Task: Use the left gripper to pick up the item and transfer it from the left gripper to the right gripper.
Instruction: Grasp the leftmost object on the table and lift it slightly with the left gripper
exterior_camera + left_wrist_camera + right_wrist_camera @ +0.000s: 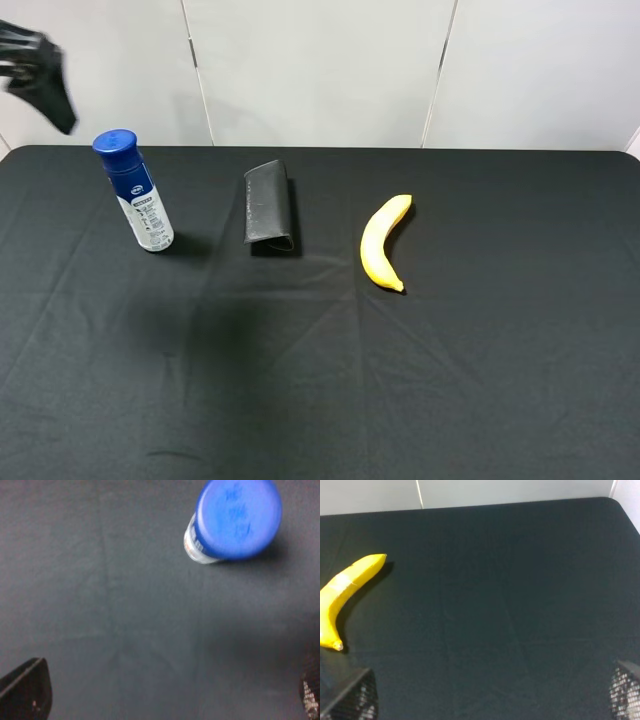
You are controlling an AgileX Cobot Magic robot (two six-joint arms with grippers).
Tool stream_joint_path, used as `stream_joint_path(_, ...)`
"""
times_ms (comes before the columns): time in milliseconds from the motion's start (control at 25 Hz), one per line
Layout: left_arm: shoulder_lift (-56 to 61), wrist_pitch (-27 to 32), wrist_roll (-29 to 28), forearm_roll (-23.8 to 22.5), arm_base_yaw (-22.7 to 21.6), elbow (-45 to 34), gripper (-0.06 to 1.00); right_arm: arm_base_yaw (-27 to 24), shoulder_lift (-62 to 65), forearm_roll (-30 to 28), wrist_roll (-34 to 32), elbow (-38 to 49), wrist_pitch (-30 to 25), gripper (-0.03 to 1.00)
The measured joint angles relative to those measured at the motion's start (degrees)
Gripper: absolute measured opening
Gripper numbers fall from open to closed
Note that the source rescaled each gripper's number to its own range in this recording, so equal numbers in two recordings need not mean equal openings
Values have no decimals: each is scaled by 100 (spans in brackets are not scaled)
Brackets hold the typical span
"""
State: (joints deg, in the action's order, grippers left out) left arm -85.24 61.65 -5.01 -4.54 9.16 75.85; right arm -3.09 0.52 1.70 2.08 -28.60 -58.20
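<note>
The item is a slim white bottle (137,196) with a blue cap, standing upright at the table's far left. The left wrist view looks down on its blue cap (237,518). My left gripper (45,85) hovers blurred above and left of the bottle, apart from it. In its wrist view the left gripper (167,700) is open and empty, with only the fingertips (27,690) showing at the corners. My right gripper (490,700) is open and empty above bare cloth; it is out of the exterior view.
A black folded case (270,208) lies at the centre back. A yellow banana (383,243) lies right of it and also shows in the right wrist view (345,595). The table (450,380) has a black cloth; a white wall stands behind.
</note>
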Motion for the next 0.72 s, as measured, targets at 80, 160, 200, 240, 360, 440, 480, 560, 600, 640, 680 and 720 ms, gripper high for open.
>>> stream_joint_path(80,-370,-9,-13,0,63,226,100,0,0,0,0,0,0,100)
stream_joint_path(160,-750,-27,-103,0,111,406,100,0,0,0,0,0,0,100)
stream_joint_path(200,-906,-56,-137,0,136,489,100,0,0,0,0,0,0,100)
stream_joint_path(240,-1088,-114,-157,10,150,560,100,0,0,0,0,0,0,100)
stream_joint_path(360,-1585,-246,-176,185,150,704,100,0,0,0,0,0,0,100)
stream_joint_path(440,-1901,-316,-176,302,150,764,100,0,0,0,0,0,0,100)
stream_joint_path(480,-2016,-329,-176,338,157,774,100,0,0,0,0,0,0,100)
stream_joint_path(560,-2248,-354,-176,375,157,788,100,0,0,0,0,0,0,100)
stream_joint_path(600,-2326,-380,-176,390,157,790,100,0,0,0,0,0,0,100)
stream_joint_path(640,-2405,-391,-176,389,157,790,100,0,0,0,0,0,0,100)
stream_joint_path(680,-2465,-402,-176,389,157,790,100,0,0,0,0,0,0,100)
stream_joint_path(720,-2516,-419,-176,389,157,790,100,0,0,0,0,0,0,100)
